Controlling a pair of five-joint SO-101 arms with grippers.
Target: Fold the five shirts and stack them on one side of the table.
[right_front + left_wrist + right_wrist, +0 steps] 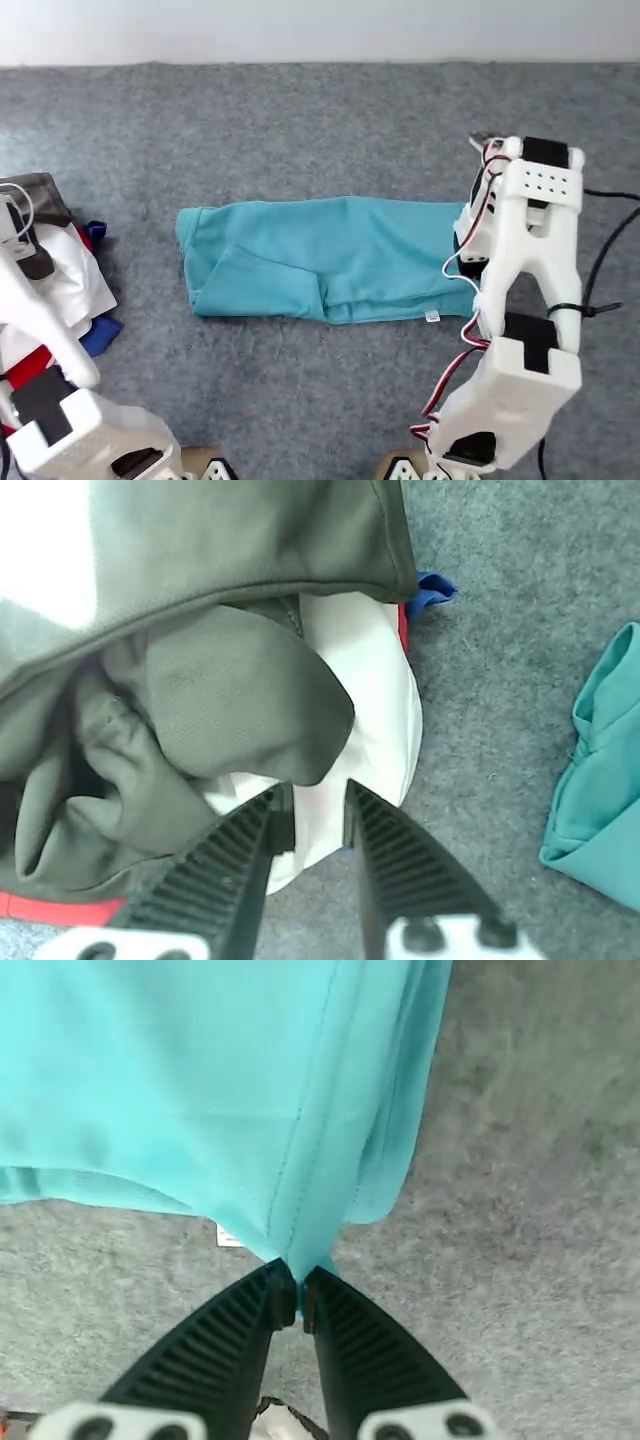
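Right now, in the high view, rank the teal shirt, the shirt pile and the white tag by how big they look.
1. teal shirt, clearly largest.
2. shirt pile, partly hidden by the left arm and the picture's edge, so its full extent is unsure.
3. white tag, tiny.

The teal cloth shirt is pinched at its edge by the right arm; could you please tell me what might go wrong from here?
1. The right gripper holds only a thin bit of the teal cloth shirt at its edge, so the cloth may slip out when pulled.
2. Lifting that one end could undo the lengthwise fold.
3. The left gripper hangs mostly shut over the rumpled pile, where the olive-grey shirt overlaps the white shirt; it might snag both.
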